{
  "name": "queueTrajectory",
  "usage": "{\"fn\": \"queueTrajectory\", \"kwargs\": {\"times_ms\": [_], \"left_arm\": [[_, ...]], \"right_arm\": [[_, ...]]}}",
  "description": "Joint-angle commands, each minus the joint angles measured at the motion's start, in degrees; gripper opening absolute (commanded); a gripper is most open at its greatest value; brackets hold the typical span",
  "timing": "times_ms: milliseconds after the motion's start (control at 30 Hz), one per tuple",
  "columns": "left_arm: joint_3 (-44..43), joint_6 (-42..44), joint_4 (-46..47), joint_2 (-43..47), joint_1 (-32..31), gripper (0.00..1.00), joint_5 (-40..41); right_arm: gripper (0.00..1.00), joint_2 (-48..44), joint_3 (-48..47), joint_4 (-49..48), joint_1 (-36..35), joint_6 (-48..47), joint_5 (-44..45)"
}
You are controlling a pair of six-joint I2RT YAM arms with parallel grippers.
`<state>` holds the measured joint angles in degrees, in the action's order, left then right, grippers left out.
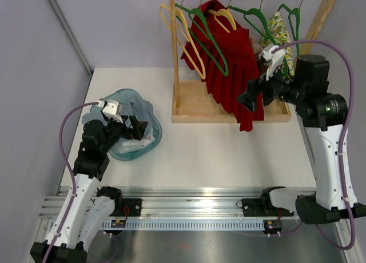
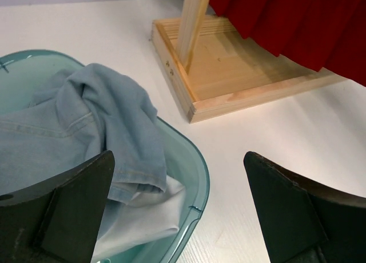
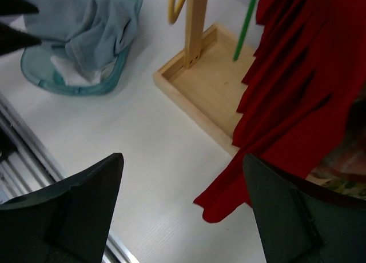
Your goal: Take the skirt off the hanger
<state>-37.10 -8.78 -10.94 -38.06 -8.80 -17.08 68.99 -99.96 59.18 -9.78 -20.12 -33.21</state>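
Note:
A red pleated skirt (image 1: 229, 63) hangs from a yellow hanger (image 1: 224, 16) on the wooden rack, its hem trailing over the front of the rack's base. My right gripper (image 1: 251, 97) is raised just in front of the skirt's lower right part, open. In the right wrist view the skirt (image 3: 297, 74) fills the right side, and its hem corner shows beyond the gap of the right gripper (image 3: 183, 177), which holds nothing. My left gripper (image 1: 134, 128) stands open and empty over the teal basin; the skirt (image 2: 297, 17) shows at the top right of the left wrist view.
The teal basin (image 1: 150, 146) at the left holds a denim garment (image 2: 103, 114) and a white cloth (image 2: 143, 217). The rack's wooden base (image 1: 200, 103) lies at the back. Empty yellow (image 1: 183, 37) and green (image 1: 200, 28) hangers hang there, and a floral garment (image 1: 277, 26) hangs on the right.

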Motion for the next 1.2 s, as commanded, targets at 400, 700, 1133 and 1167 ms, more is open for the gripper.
{"fn": "queueTrajectory", "kwargs": {"times_ms": [400,700,1133,1167], "left_arm": [[-1.13,4.21,0.04,2.20,-3.42,0.99,1.00],[-1.04,4.38,-0.05,2.47,-3.42,0.99,1.00],[-0.87,4.29,0.39,2.47,-3.51,0.99,-0.32],[-0.87,4.29,0.48,2.47,-3.51,0.99,-0.41]], "right_arm": [[0.74,29.95,-35.11,-9.78,0.20,11.15,18.27],[0.37,38.06,-41.10,-9.70,0.20,8.78,17.22],[0.00,31.22,-42.16,-15.40,0.29,12.90,13.52],[0.00,30.33,-41.81,-17.58,0.46,13.26,13.70]]}}
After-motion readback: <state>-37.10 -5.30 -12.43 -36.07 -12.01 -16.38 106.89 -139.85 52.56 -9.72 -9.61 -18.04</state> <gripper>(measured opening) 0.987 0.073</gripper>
